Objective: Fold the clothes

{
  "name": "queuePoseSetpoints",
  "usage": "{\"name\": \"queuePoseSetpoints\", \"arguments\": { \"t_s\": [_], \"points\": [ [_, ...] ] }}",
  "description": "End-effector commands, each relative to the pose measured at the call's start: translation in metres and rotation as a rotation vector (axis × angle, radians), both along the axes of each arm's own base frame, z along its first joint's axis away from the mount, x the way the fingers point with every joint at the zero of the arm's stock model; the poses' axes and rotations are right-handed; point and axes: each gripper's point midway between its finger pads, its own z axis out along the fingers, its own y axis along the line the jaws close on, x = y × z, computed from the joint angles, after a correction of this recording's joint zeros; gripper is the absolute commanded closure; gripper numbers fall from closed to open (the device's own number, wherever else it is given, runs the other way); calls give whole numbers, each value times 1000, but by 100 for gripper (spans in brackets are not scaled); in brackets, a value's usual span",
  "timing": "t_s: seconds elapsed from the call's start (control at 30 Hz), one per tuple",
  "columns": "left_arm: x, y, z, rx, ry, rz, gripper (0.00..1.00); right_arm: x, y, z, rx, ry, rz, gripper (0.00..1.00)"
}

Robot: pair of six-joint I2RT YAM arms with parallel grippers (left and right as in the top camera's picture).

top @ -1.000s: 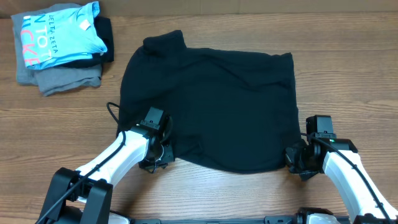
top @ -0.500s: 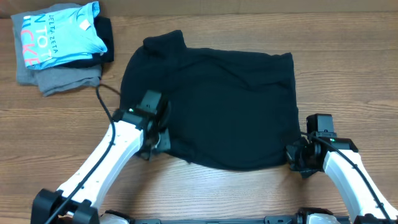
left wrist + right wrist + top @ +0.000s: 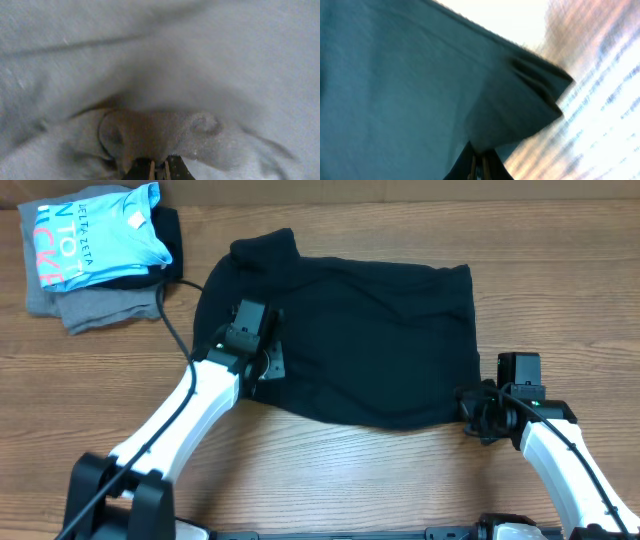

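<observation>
We are looking down at a black shirt (image 3: 350,330) lying spread across the middle of a wooden table (image 3: 330,480), sleeves toward the far side. The left gripper (image 3: 262,365) is sitting over the shirt's left part with its fingers closed together on a bunched fold of cloth, and the right gripper (image 3: 475,408) is holding the near right corner, its fingers likewise clamped on fabric that is fanning out from them in the wrist view. We are judging that the step in hand is bringing the near edge over toward the far edge. The left gripper is sitting farther over the shirt than the right, so the main risk is the fold line coming out slanted, or the cloth pulling taut between the two until one thin pinch is slipping free. The soft fabric is sagging and creasing around the left gripper, so it could be dragging the lower layer along and rumpling the shirt instead of laying it flat. A dark cable (image 3: 168,320) is looping just beside the shirt's left edge, where it could be catching the cloth. A blue shirt (image 3: 95,235) on a grey garment (image 3: 100,305) is lying well apart at the far left corner
</observation>
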Motion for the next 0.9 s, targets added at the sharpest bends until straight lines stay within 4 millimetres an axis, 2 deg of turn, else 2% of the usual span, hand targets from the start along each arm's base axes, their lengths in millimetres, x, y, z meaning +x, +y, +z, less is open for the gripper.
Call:
{"name": "queuePoseSetpoints", "arguments": {
  "t_s": [0.0, 0.07, 0.2, 0.37, 0.47, 0.67, 0.7, 0.73, 0.77, 0.8, 0.83, 0.87],
  "points": [
    [16, 32, -11, 114, -11, 73, 92, 18, -13, 11, -54, -61, -52, 96],
    [17, 44, -23, 124, 20, 104, 96, 24, -16, 9, -71, -73, -59, 96],
    [15, 69, -39, 128, 76, 167, 96, 40, -18, 5, -76, -113, -61, 96],
    [12, 100, -43, 126, 103, 251, 96, 59, -20, -1, -77, -160, -62, 96],
    [13, 107, -43, 111, 104, 271, 94, 67, -19, -5, -75, -176, -60, 96],
    [24, 106, -40, 92, 60, 274, 87, 81, -21, -8, -83, -219, -57, 96],
    [26, 106, -39, 89, 52, 275, 83, 84, -22, -8, -85, -227, -58, 96],
    [28, 104, -38, 78, 43, 271, 72, 86, -22, -7, -86, -235, -59, 96],
    [30, 101, -38, 62, 37, 262, 52, 88, -22, -6, -86, -247, -58, 91],
    [32, 97, -38, 42, 32, 250, 35, 91, -22, -5, -85, -257, -59, 72],
    [36, 91, -36, 16, 23, 217, 24, 95, -21, -1, -82, -278, -49, 39],
    [37, 89, -36, 7, 22, 205, 20, 97, -20, 1, -81, -289, -36, 26]
  ]
}}
